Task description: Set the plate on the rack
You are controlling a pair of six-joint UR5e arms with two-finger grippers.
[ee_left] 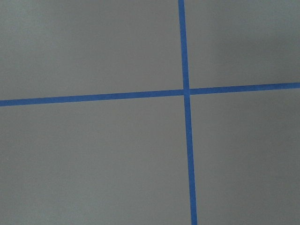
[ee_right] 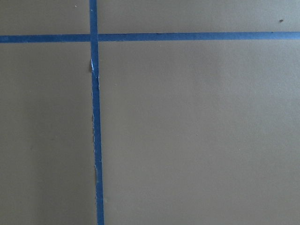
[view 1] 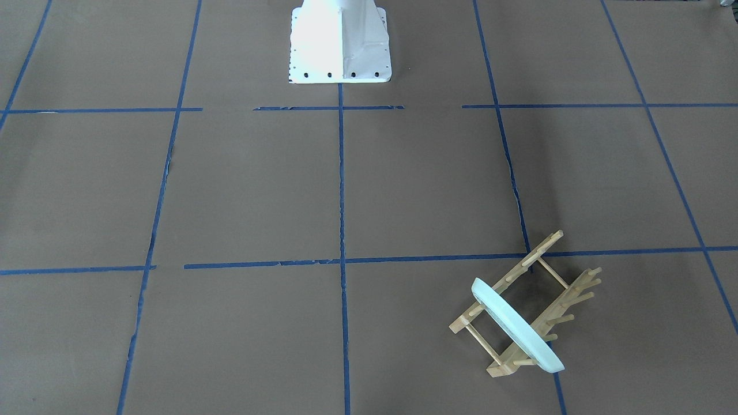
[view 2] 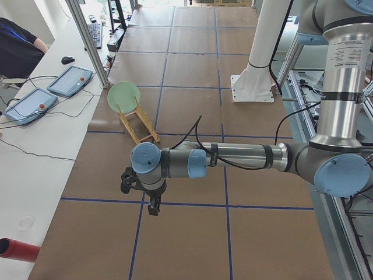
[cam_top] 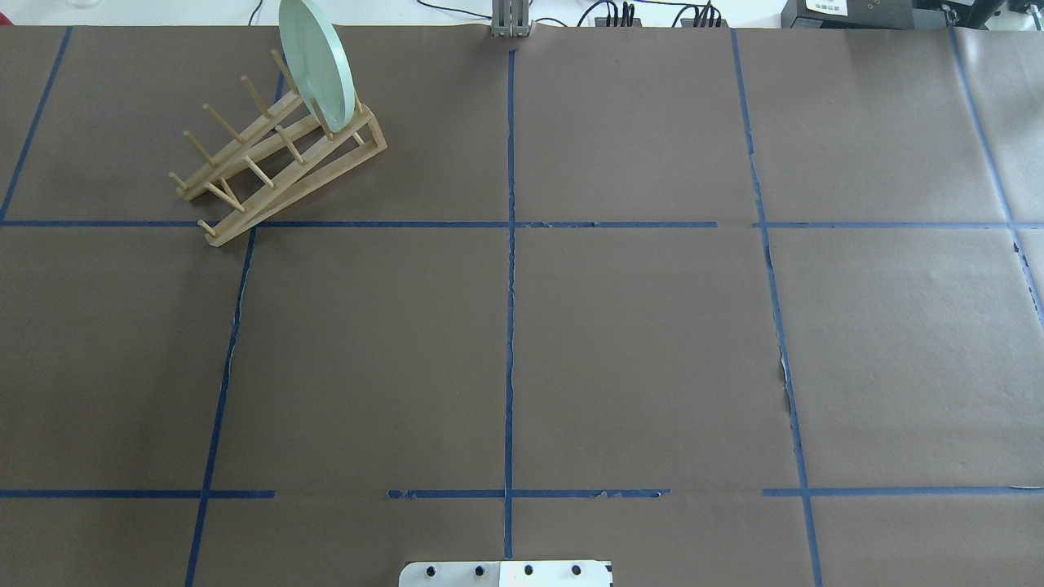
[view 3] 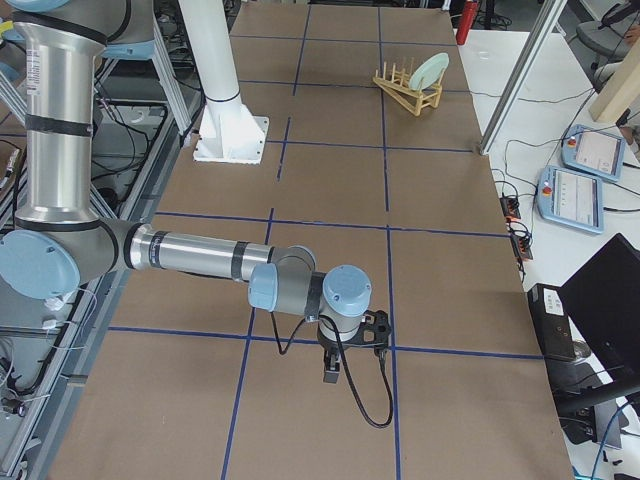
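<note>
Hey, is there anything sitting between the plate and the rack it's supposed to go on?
Nothing visible does. The plate already stands on edge between the pegs at one end of the rack, so there is no gap left to cross.

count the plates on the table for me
1. The mint-green plate stands on edge between the pegs at one end of the wooden dish rack, far left on the table from the robot's side. No other shows.
</note>
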